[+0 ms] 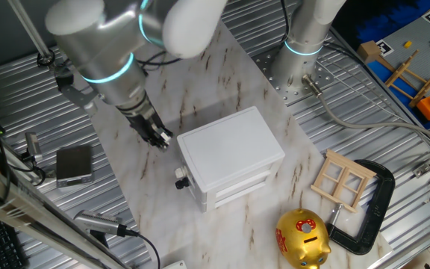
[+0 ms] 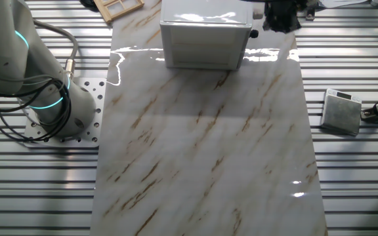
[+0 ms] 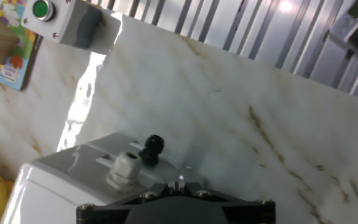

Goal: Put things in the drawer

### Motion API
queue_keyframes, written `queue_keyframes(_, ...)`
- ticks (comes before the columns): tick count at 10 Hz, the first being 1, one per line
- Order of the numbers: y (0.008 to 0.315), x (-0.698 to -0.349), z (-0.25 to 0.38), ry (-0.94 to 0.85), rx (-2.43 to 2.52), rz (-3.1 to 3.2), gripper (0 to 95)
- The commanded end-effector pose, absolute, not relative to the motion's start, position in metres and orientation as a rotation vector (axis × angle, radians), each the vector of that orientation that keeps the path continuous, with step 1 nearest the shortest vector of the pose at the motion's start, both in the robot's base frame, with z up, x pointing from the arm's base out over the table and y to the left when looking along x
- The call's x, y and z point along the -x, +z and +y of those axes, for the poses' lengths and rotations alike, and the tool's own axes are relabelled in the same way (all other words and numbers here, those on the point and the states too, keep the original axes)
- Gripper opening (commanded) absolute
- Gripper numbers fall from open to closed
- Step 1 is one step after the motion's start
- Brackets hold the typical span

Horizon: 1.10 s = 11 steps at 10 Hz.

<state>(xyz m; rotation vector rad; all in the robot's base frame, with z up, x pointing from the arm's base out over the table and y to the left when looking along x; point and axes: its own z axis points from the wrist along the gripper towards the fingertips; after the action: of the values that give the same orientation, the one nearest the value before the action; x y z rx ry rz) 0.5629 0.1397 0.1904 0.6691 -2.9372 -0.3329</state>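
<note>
1. The white cabinet (image 1: 231, 155) stands on the marble table (image 1: 222, 75). Both drawer fronts sit flush with the cabinet body.
2. The top drawer (image 1: 245, 178) is closed. Its white knob (image 3: 123, 169) shows in the hand view; a dark knob (image 1: 181, 181) sits beside it on the same face.
3. The gripper (image 1: 157, 136) hangs just beside the cabinet's upper left edge, above the knob side. It does not touch the cabinet.
4. Finger state: closed. The fingers appear as a dark cluster in both fixed views, and the hand view shows them meeting at the bottom edge.
5. A small wooden block can be made out at the top left of the hand view, on a colourful board.
6. A pale wooden window frame (image 1: 343, 178) lies on the table to the right of the cabinet, next to a black clamp (image 1: 370, 205) and a gold piggy bank (image 1: 303, 237).
7. A grey box (image 1: 74, 164) rests on the ribbed metal surface left of the table.
</note>
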Motion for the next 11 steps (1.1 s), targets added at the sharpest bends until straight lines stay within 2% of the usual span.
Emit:
queue_keyframes(1, 0.189, -0.563, 0.12, -0.318, -0.728, -2.929, 0.0)
queue_keyframes(11, 0.189, -0.559, 0.102, -0.257, -0.563, -2.973, 0.0)
